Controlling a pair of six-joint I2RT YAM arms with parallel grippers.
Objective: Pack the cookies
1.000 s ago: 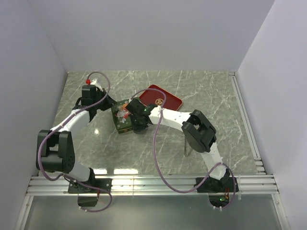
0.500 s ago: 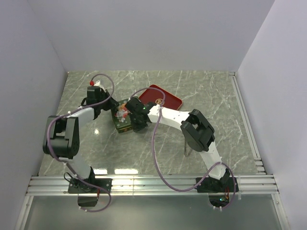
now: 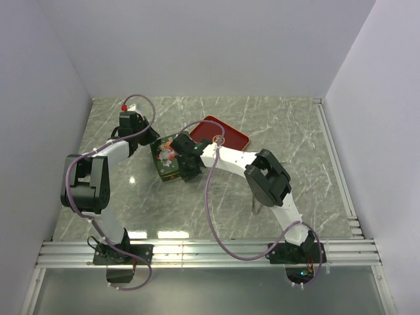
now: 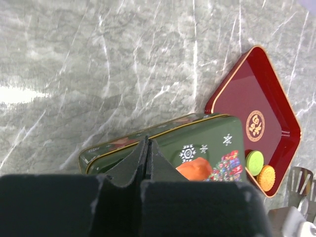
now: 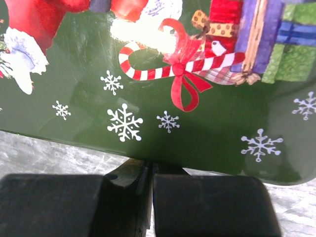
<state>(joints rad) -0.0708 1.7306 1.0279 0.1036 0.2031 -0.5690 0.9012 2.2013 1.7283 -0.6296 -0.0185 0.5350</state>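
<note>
Left hand (image 4: pixel 148 159): fingers pressed together with nothing between them. Their tips rest against the left edge of the tin.
Tin (image 3: pixel 167 159): green and Christmas-printed, lying flat on the bench (image 3: pixel 295 131) between the two hands. Its lid looks to be on.
Right hand (image 5: pixel 148 183): fingers also together and gripping nothing. It is tucked at the tin's near right edge, with the candy-cane print just above it in the wrist view.
Tray (image 4: pixel 256 89): red lacquer, just beside the tin on its right.
Cookies: a green cookie (image 4: pixel 255 162) and an orange cookie (image 4: pixel 266 177) lie side by side in the tray corner nearest the tin. Any others are hidden.
Step in hand: probably steadying or nudging the tin from both sides. Packing is unfinished, as cookies sit outside it.
Next move: it likely calls for one hand to spread its fingers and catch the lid's rim while the other braces the tin's base. Blunt fingertips could slip on the glossy metal.
</note>
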